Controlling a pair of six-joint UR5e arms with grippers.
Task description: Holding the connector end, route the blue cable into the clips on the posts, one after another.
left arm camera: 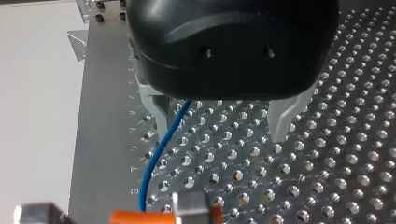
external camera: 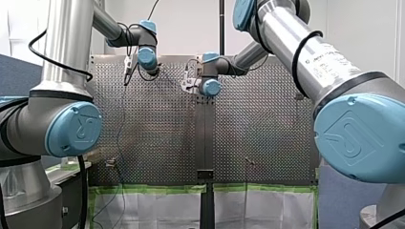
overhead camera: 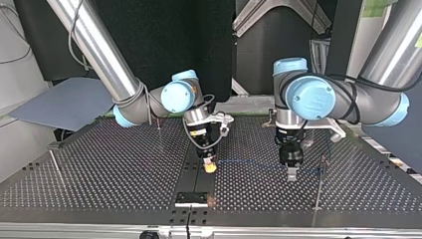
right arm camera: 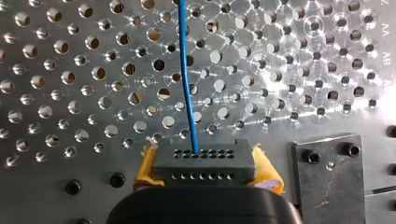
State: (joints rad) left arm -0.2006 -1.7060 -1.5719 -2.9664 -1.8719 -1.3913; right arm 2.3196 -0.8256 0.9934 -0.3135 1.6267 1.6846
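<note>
Arms: right arm (external camera: 353, 129) looms closest in the front view, with the left arm (external camera: 62, 114) opposite. Both reach out over the far part of the work surface.
Table: perforated table (overhead camera: 99, 169), with both wrists low above it near the middle.
Posts: one post (overhead camera: 320, 184) stands just beside the left gripper at the top view's right. A second post (overhead camera: 54, 162) is well apart at that view's left. The clips are too small to make out.
Right gripper: right gripper (overhead camera: 210, 166) has yellow pads and pinches the connector (right arm camera: 205, 163) by its two ends, close above the table.
Left gripper: left gripper (left arm camera: 222, 121) has its fingers spread wide and grips nothing. The cable appears to pass between them, close to one finger.
Cable: blue cable (right arm camera: 187, 84) leaves the connector's face and runs across the table past the left gripper toward the post. Whether it sits in a clip cannot be told.
Stage (judged): routing is under way and no clip is confirmed as filled.
Risk, snag: the unclamped cable lies near a metal finger, so a sideways move by either arm could hook it and drag it.
Risk, miss: with nothing guiding the span, slack could let the cable ride beside a clip rather than in it.
Risk, strain: a hard pull against a caught cable could twist the connector in the pads or stress the wire where it enters.
</note>
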